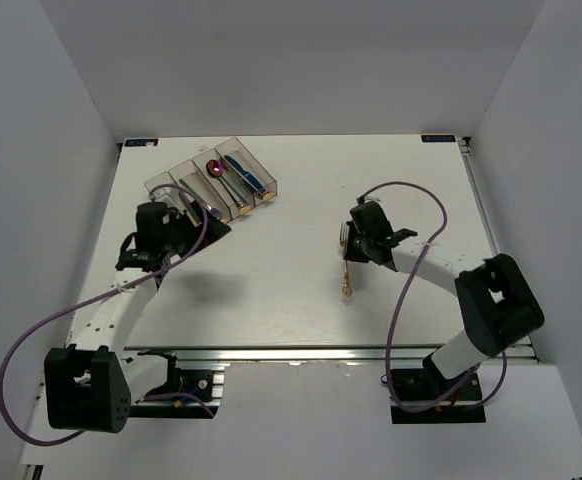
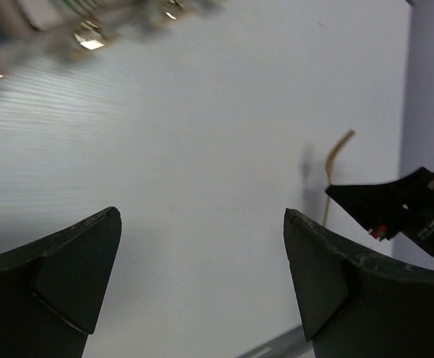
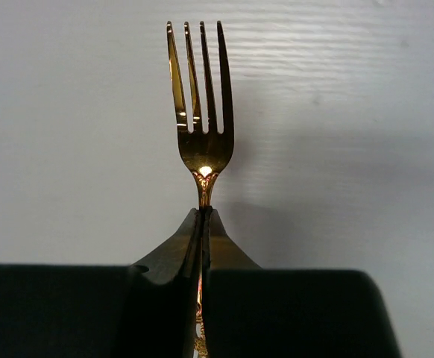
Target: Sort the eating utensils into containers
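The containers (image 1: 211, 180), four joined clear-grey bins, stand at the far left of the table. They hold a blue knife (image 1: 247, 173), a purple-gold spoon (image 1: 214, 168) and other slim utensils. My right gripper (image 1: 356, 238) is shut on a gold fork (image 1: 347, 268) at mid-right. In the right wrist view the fork (image 3: 200, 112) sticks out past the closed fingertips (image 3: 204, 216), tines pointing away, pinched at its neck. My left gripper (image 1: 203, 222) is just in front of the bins, open and empty (image 2: 200, 216). The fork's handle (image 2: 336, 160) also shows in the left wrist view.
White walls enclose the table on three sides. The bins appear blurred at the top left of the left wrist view (image 2: 53, 30). The right gripper body (image 2: 396, 209) shows at that view's right edge. Purple cables loop beside both arms.
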